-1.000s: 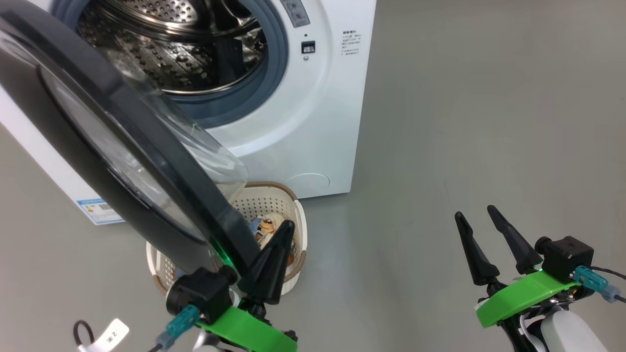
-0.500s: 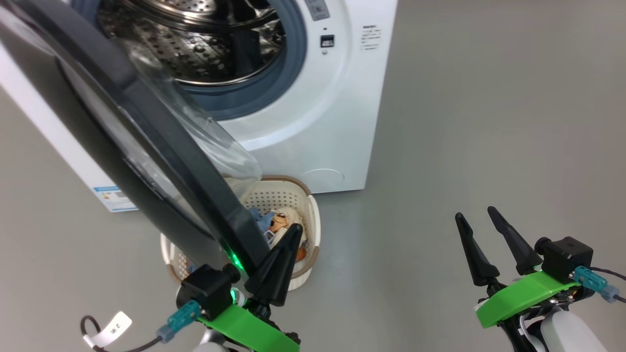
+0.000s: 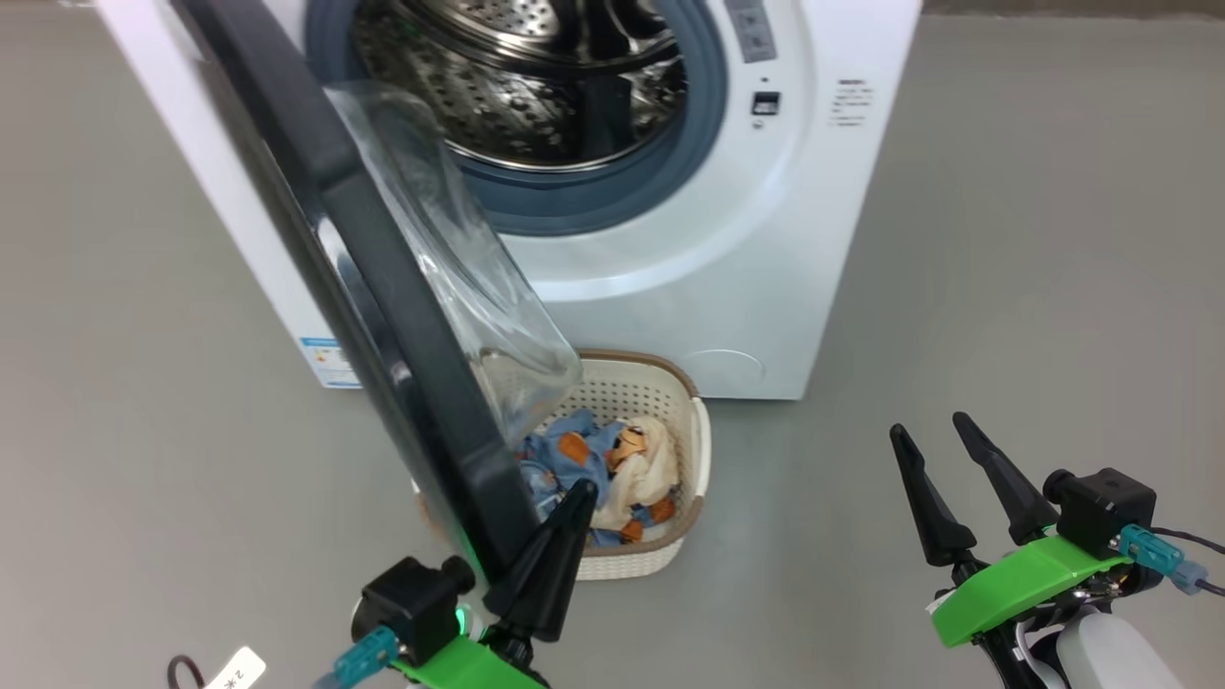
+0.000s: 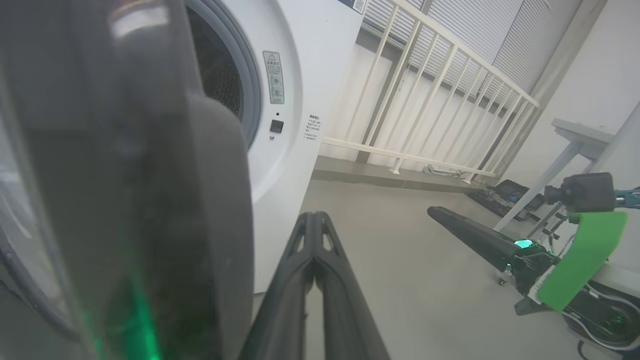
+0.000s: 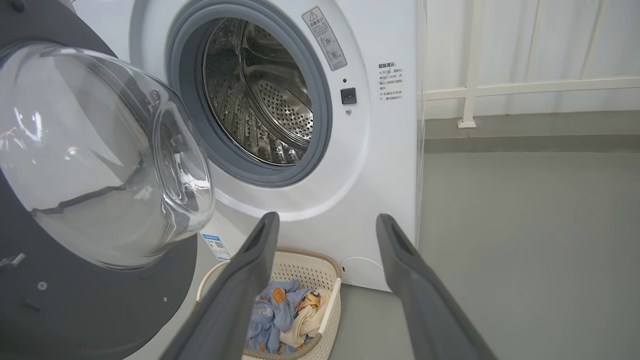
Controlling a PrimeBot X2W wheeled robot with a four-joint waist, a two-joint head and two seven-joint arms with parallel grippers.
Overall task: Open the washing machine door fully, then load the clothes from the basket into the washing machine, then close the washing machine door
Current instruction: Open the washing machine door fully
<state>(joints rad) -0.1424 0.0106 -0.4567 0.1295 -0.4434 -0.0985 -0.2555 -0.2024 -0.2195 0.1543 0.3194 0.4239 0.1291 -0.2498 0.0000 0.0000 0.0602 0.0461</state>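
Note:
The white washing machine [image 3: 670, 287] stands with its steel drum [image 3: 536, 86] exposed. Its black door [image 3: 383, 287] hangs swung out, edge-on to me, the glass bowl [image 5: 100, 150] bulging toward the opening. My left gripper [image 3: 584, 490] is shut with nothing between its fingers, lying against the door's lower rim [image 4: 215, 225]. Below the door sits the cream basket [image 3: 694, 450] holding blue and cream clothes [image 3: 584, 459]; the door hides its left part. My right gripper [image 3: 928, 426] hangs open over bare floor at the right, apart from everything; its view looks over the basket [image 5: 310, 270].
Grey floor [image 3: 1005, 239] stretches wide to the right of the machine. A blue label sticker [image 3: 330, 359] sits low on the machine's side. A white railing [image 4: 425, 100] and a table leg [image 4: 545, 185] stand beyond the machine in the left wrist view.
The camera has shifted, sliding the whole scene right. The door has swung further from the opening, my left gripper staying at its rim, and more of the basket shows. The right gripper has moved a little.

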